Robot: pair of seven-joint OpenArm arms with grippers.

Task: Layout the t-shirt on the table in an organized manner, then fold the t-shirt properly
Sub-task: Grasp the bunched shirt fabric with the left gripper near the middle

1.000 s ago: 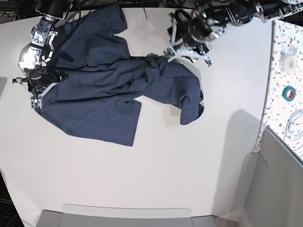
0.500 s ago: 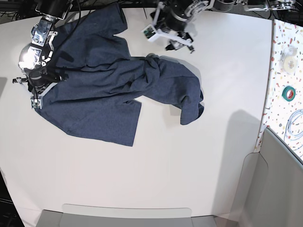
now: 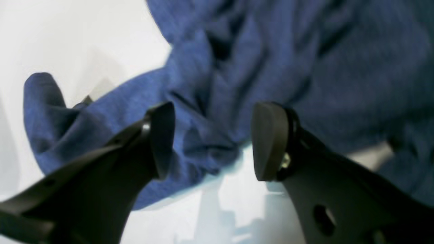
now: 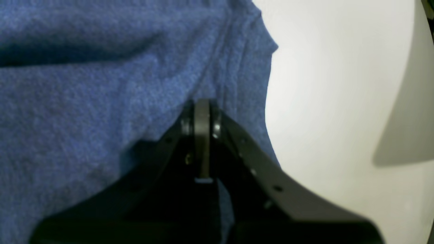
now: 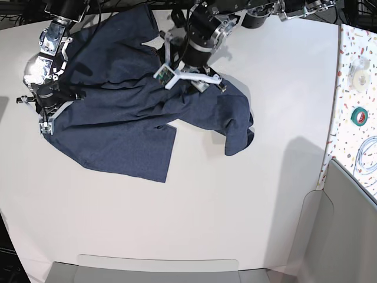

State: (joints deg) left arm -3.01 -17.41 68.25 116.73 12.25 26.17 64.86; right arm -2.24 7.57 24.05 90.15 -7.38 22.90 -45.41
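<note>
The dark navy t-shirt (image 5: 118, 118) lies crumpled on the white table (image 5: 206, 206), bunched at its middle, with a fold hanging over to the right. My left gripper (image 5: 191, 79) hovers over that bunched middle. In the left wrist view the left gripper (image 3: 217, 142) is open, with nothing between its fingers and wrinkled t-shirt (image 3: 305, 67) behind them. My right gripper (image 5: 46, 118) hovers over the shirt's left edge. In the right wrist view the right gripper (image 4: 202, 115) is shut above the t-shirt's (image 4: 84, 84) edge, beside bare table (image 4: 339, 101).
A speckled strip (image 5: 347, 88) runs along the right side and carries a green tape roll (image 5: 359, 115), a white roll (image 5: 359, 68) and a coiled cable (image 5: 368, 156). A grey panel (image 5: 347, 224) stands at the bottom right, and a grey tray (image 5: 159, 268) lies along the near edge.
My left arm has swung leftward from beyond the shirt's far right side to over its bunched middle. The right arm and the shirt have stayed put.
</note>
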